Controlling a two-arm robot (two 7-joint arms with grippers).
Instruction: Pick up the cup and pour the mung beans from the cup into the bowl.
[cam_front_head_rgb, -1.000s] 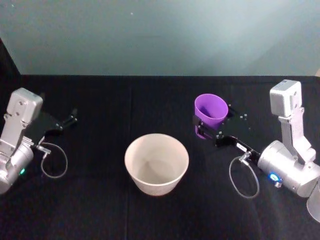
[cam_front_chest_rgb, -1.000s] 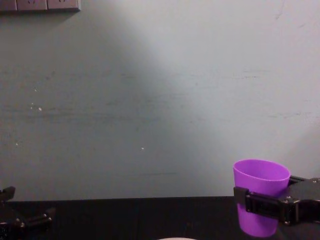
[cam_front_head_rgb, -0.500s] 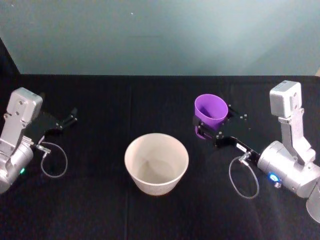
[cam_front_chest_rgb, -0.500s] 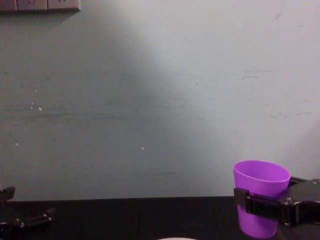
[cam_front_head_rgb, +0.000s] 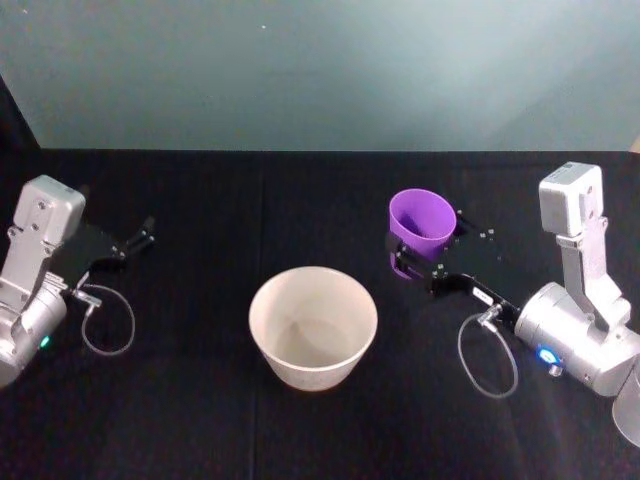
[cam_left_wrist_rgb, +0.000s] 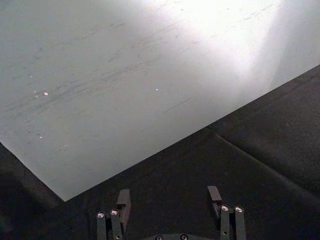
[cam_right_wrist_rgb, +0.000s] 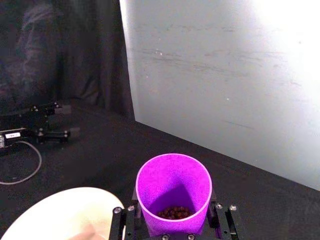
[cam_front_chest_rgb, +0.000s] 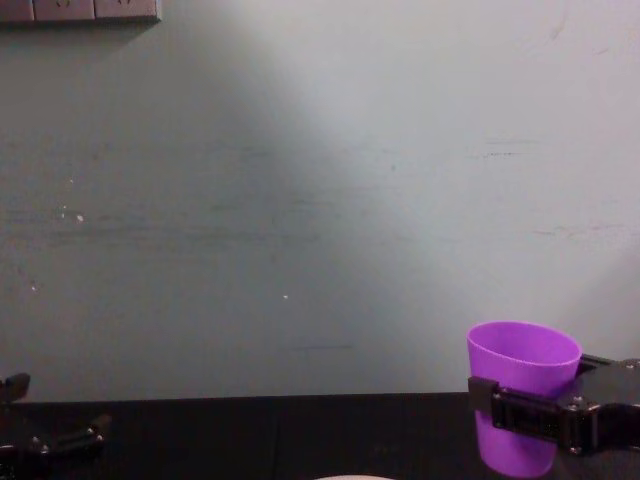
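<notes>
The cup (cam_front_head_rgb: 422, 222) stands upright between the jaws of the right gripper (cam_front_head_rgb: 428, 243), which are closed on its lower wall, below the rim; its base is clear of the table (cam_front_head_rgb: 200, 400). Thin smooth plastic like this is probably light, a little springy and slippery, so a hold around the mid-wall seems safest: firm enough to stop it slipping when tipped, but not enough to squash it. The beans (cam_right_wrist_rgb: 173, 212) make a small dark heap at the bottom, far below the rim, so they should roll out late and all at once. The bowl (cam_front_head_rgb: 313, 272), apparently bare inside, sits near, to the gripper's left and closer to the robot. The left gripper (cam_left_wrist_rgb: 169, 200) rests spread wide and unloaded, well apart.
</notes>
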